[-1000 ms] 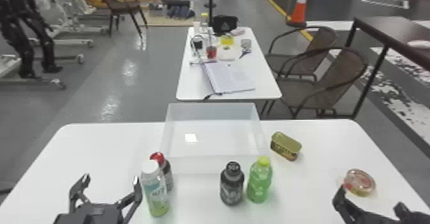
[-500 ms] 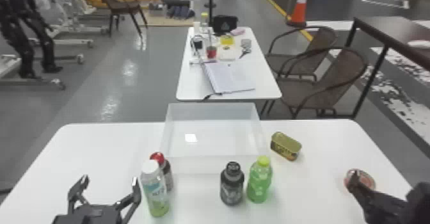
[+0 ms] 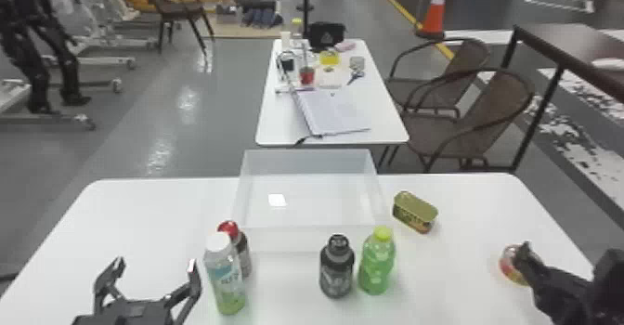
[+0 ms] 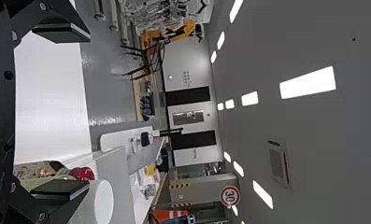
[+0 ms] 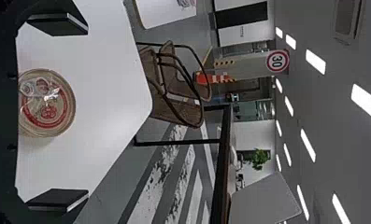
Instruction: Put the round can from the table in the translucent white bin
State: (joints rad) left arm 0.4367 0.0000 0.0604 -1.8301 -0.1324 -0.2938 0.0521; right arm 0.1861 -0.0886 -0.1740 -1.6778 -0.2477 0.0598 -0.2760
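The round can sits on the right part of the table, partly hidden behind my right gripper. In the right wrist view the can lies between the spread fingers of my right gripper, with white table showing on both sides of it. The translucent white bin stands at the table's far middle edge. My left gripper is parked at the front left, open and holding nothing; its fingers are wide apart in the left wrist view, where the left gripper shows again.
A white-capped bottle and a red-capped bottle stand beside my left gripper. A black bottle and a green bottle are in front of the bin. An oblong tin lies right of the bin.
My right gripper has moved over to the round can and now covers part of it in the head view. The left arm and the can have kept their places.
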